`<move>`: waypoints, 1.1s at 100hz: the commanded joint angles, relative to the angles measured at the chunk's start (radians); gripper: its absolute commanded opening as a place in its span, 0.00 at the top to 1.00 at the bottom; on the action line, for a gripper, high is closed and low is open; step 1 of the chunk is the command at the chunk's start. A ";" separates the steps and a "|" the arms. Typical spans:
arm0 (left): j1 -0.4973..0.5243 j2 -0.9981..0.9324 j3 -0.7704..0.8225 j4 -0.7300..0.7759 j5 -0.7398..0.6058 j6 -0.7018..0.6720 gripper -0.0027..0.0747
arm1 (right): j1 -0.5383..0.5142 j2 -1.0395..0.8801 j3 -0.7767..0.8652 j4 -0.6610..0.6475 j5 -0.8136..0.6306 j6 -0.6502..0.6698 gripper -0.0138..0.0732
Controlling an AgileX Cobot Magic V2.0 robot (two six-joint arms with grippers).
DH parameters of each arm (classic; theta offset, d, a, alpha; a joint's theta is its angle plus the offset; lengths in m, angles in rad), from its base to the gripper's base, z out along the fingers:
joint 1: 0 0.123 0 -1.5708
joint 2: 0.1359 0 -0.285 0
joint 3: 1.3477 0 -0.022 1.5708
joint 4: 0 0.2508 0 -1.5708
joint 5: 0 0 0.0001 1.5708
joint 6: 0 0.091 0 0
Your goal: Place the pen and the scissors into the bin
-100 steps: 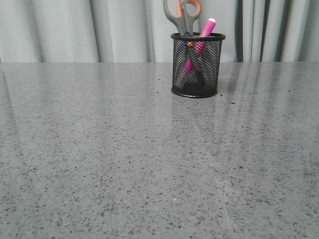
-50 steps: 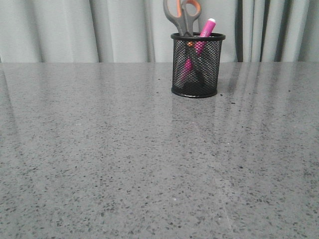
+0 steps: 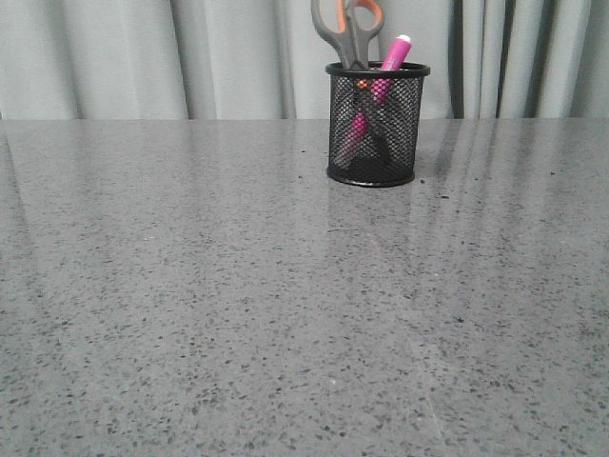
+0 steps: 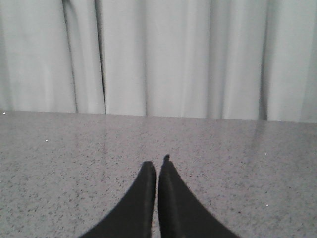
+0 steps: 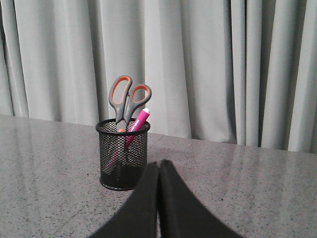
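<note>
At the far side of the grey speckled table (image 3: 238,314), before the curtain (image 3: 114,57): 1 bin (image 3: 377,124), upright, holding 1 scissors (image 3: 348,30), handles up, and 1 pen (image 3: 392,55), leaning beside them. Left gripper (image 4: 157,171): fingers pressed together, holding nothing. Right gripper (image 5: 159,171): same, near the bin, apart from it.

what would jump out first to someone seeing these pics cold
The black mesh bin standing alone at the far middle of the grey speckled table, just before the pale curtain, draws the eye. The scissors poke handles-up out of it, and the bright pink pen leans beside them. In the wrist views, both the left gripper and right gripper have their jaws closed and hold nothing.
</note>
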 commanded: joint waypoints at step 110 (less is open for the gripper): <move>-0.038 -0.033 0.105 0.134 -0.062 -0.170 0.99 | 0.000 0.008 -0.023 -0.017 -0.052 -0.009 0.93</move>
